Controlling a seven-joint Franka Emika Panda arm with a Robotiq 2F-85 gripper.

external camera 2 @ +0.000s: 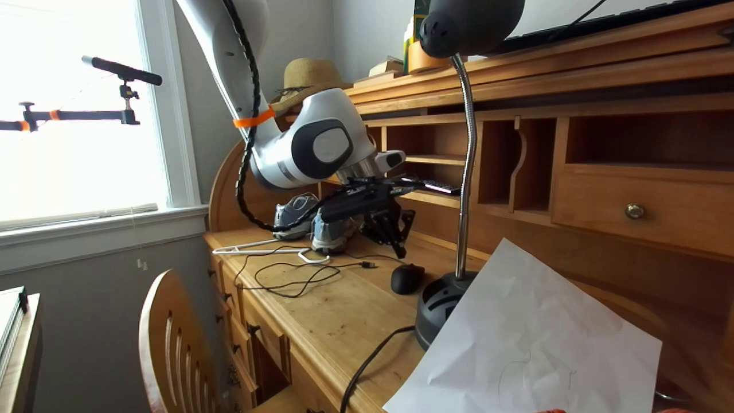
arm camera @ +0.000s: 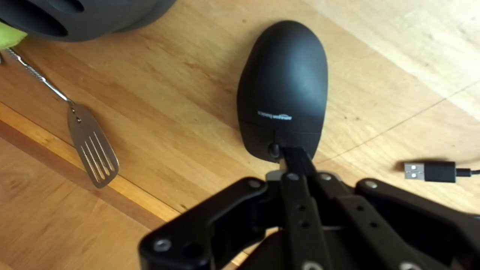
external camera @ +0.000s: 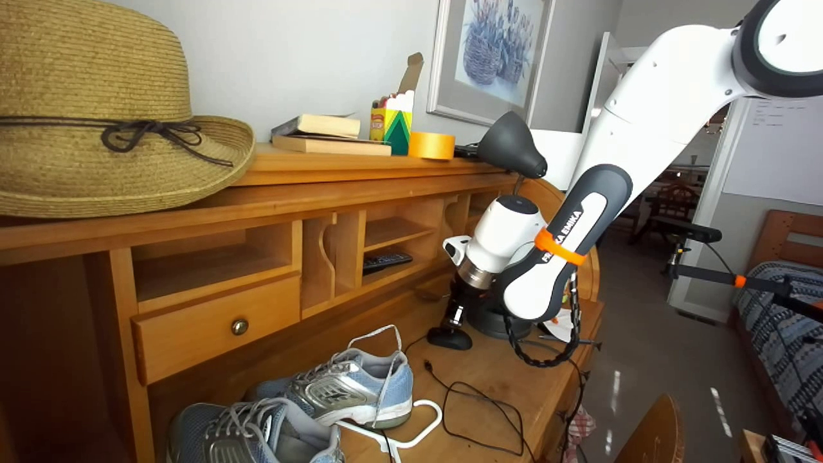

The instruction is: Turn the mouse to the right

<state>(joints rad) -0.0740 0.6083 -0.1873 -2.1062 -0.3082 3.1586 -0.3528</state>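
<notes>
The mouse (arm camera: 283, 78) is black with a smooth rounded top and lies on the wooden desk. In the wrist view its rounded back end points up the picture and its button end, with the scroll wheel, faces my gripper (arm camera: 298, 152). My gripper is shut, its fingertips together and empty. The tips overlap the button end beside the scroll wheel and hide part of it. The mouse (external camera: 450, 338) also shows below the gripper in an exterior view. In an exterior view the fingertips (external camera 2: 399, 252) appear just above the mouse (external camera 2: 408, 279); whether they touch it I cannot tell.
The dark round lamp base (external camera 2: 438, 307) stands close to the mouse, with its metal neck rising beside the arm. A slotted spatula (arm camera: 93, 146) and a USB plug (arm camera: 431, 171) lie nearby. Sneakers (external camera: 360, 386), a white hanger (external camera: 424, 427) and a loose cable (external camera: 488, 402) are on the desk.
</notes>
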